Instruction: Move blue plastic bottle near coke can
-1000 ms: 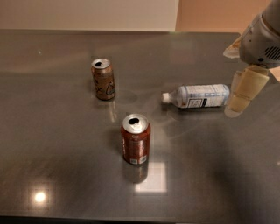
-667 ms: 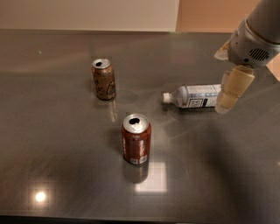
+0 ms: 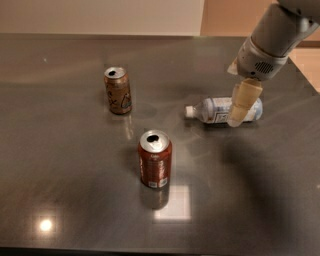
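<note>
The place looks like a plain office or lab test room. A broad dark grey table [image 3: 60,200] with a glossy top shows a glare spot [image 3: 45,225] and stands against a bare pale wall [image 3: 100,15]. A robot's gripper [image 3: 239,111] hangs over the table's right side.

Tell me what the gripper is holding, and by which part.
Cannot tell: the gripper is at the base half of the bottle, which lies on the table.

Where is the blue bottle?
In the camera view, the blue plastic bottle lies on its side, right of the coke can, with the gripper over its right end.
</note>
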Action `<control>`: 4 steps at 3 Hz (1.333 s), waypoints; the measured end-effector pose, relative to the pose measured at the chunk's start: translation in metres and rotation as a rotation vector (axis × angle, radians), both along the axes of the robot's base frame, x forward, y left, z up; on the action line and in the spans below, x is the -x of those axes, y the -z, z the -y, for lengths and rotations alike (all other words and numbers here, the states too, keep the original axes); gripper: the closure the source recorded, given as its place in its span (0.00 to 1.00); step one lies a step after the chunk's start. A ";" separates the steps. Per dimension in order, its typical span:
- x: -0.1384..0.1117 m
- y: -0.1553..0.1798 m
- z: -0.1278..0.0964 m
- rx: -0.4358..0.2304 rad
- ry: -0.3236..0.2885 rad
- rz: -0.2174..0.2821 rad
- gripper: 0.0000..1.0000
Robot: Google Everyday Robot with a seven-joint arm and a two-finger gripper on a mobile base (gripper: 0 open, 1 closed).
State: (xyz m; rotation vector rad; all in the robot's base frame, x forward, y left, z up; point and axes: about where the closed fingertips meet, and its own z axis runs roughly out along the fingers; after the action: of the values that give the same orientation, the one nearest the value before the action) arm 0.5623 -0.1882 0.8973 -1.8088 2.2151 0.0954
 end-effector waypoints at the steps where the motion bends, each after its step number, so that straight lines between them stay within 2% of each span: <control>1: -0.012 0.014 0.005 0.033 -0.009 -0.006 0.00; 4: -0.001 0.039 0.026 0.101 -0.063 -0.022 0.00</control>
State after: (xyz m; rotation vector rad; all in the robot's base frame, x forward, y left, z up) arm 0.5632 -0.2143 0.8585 -1.9402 2.2156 0.0166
